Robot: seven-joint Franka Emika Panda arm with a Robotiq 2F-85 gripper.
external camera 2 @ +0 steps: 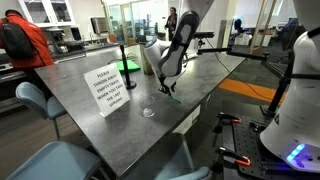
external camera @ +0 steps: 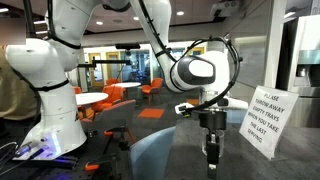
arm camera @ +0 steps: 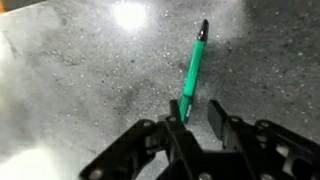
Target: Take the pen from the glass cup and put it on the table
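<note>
In an exterior view, a white printed sign stands at the left on the straight-edged, dull grey-blue surface. A small clear glass cup sits near it with no pen visible inside, and the black gripper hangs low further right. In the wrist view the thin green pen, a smooth stick with a dark tip, seems to lie flat on the speckled top, its near end between the spread jaws, so it is likely set down rather than pinched.

pen: near end between the fingers of the gripper, the rest reaching away over the table
glass cup: on the table, beside the sign, near the gripper
</note>
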